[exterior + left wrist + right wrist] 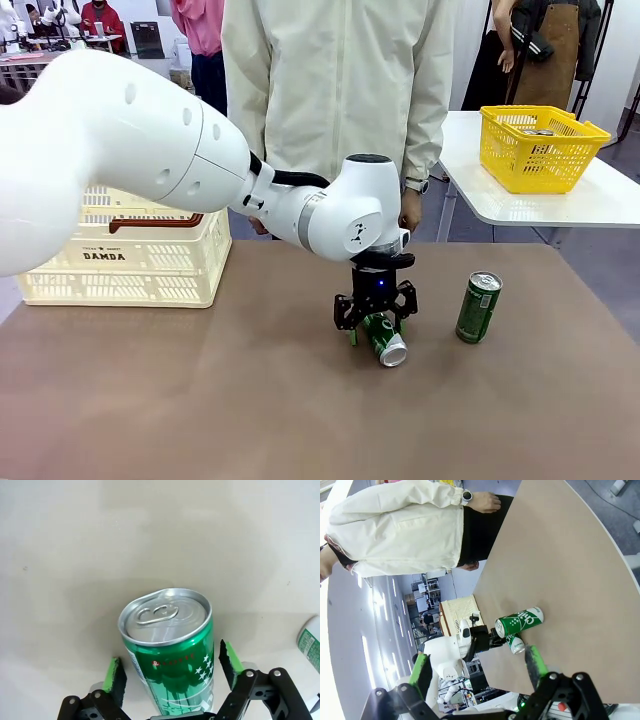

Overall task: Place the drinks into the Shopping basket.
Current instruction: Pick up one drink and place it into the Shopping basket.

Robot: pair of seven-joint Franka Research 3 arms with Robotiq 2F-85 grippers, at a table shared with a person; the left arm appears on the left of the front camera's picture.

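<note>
One green can (385,340) lies on its side near the middle of the brown table (200,400). The left pincer (377,329) is down over it, wide open, with a small gap on each side, so it is not squeezing the can. A second green can (478,307) stands up at 3 o'clock from the first one, and the big cream basket (150,285) sits well apart at 9 o'clock. The right pincer (477,659) is wide open and holds nothing, and a person (340,80) stands at 12 o'clock.
</note>
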